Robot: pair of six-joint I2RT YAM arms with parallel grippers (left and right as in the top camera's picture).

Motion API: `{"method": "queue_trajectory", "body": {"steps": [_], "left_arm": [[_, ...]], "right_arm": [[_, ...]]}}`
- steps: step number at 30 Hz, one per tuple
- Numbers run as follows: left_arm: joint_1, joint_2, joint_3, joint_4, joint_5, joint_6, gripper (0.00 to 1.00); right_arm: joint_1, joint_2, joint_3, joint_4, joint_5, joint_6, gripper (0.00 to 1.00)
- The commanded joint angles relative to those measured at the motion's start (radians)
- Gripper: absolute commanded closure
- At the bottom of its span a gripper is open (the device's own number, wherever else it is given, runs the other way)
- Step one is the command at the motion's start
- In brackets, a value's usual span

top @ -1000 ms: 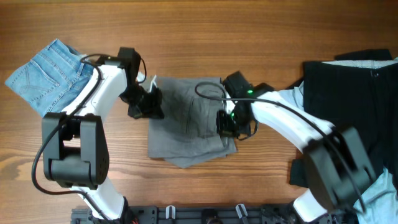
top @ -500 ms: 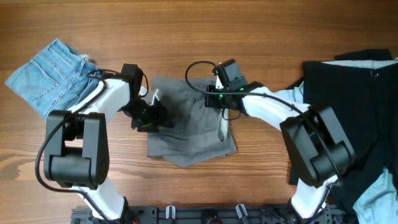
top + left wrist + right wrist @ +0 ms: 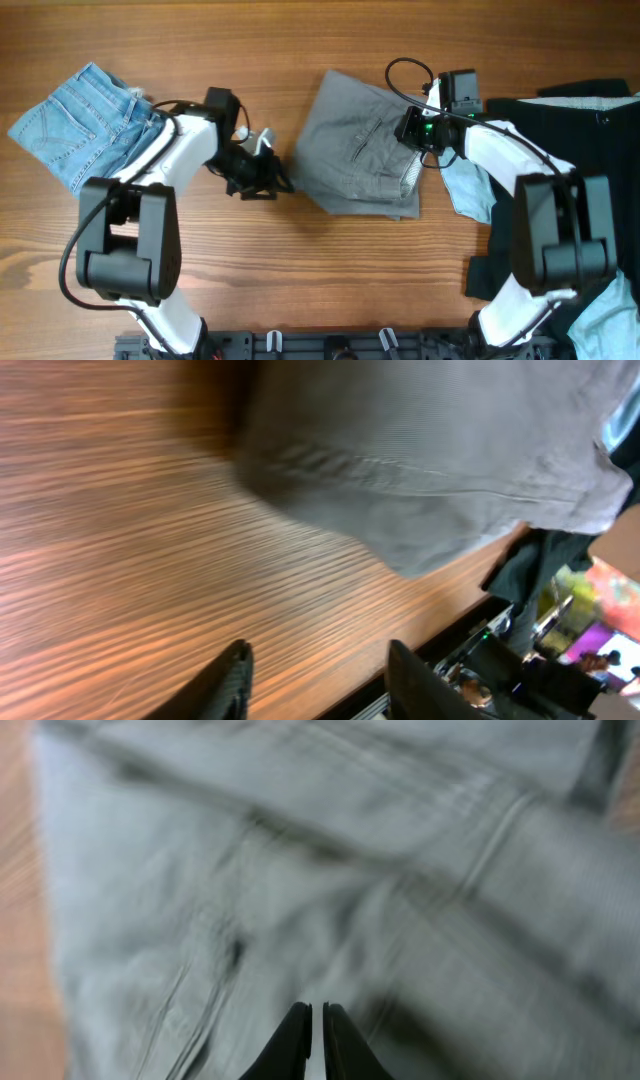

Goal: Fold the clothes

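Observation:
The grey shorts (image 3: pixel 355 145) lie folded and tilted on the wooden table, right of centre, with a stitched pocket showing. My right gripper (image 3: pixel 414 132) is shut on their right edge; in the right wrist view the grey shorts (image 3: pixel 300 870) fill the frame, blurred, and the fingers (image 3: pixel 316 1032) pinch a thin sliver of cloth. My left gripper (image 3: pixel 272 180) is open and empty, just left of the shorts. In the left wrist view its fingers (image 3: pixel 322 685) hang apart over bare wood, with the shorts' hem (image 3: pixel 430 460) ahead of them.
Light-blue denim shorts (image 3: pixel 85 120) lie at the far left. Black garments (image 3: pixel 560 160) cover the right side, with pale blue cloth (image 3: pixel 465 188) under my right arm. The table's front edge and a rack (image 3: pixel 330 345) are close below.
The grey shorts have slid right and turned, pulled by my right gripper. My left gripper has come off the shorts and now sits beside their left edge.

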Motion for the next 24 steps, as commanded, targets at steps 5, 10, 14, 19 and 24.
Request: {"method": "queue_trajectory", "body": {"steps": [5,10,14,19,24], "left_arm": [[-0.245,0.045,-0.005,0.262,-0.181,-0.537,0.96],[-0.238,0.171,-0.009,0.270,-0.374,-0.730,0.96],[-0.065,0.184,0.011,0.284,-0.432,-0.726,0.96],[0.146,0.183,0.208,0.573,0.019,-0.655,0.96],[0.137,0.157,0.309,0.351,0.230,-0.437,0.46]], "right_arm": [[0.002,-0.298,-0.008,-0.132,-0.048,-0.148,0.92],[0.002,-0.311,-0.008,-0.211,-0.048,-0.147,0.92],[0.003,-0.311,-0.008,-0.280,-0.061,-0.174,0.91],[0.024,-0.311,-0.008,-0.296,-0.073,-0.224,0.88],[0.024,-0.248,-0.008,-0.200,0.064,-0.222,0.83]]}}
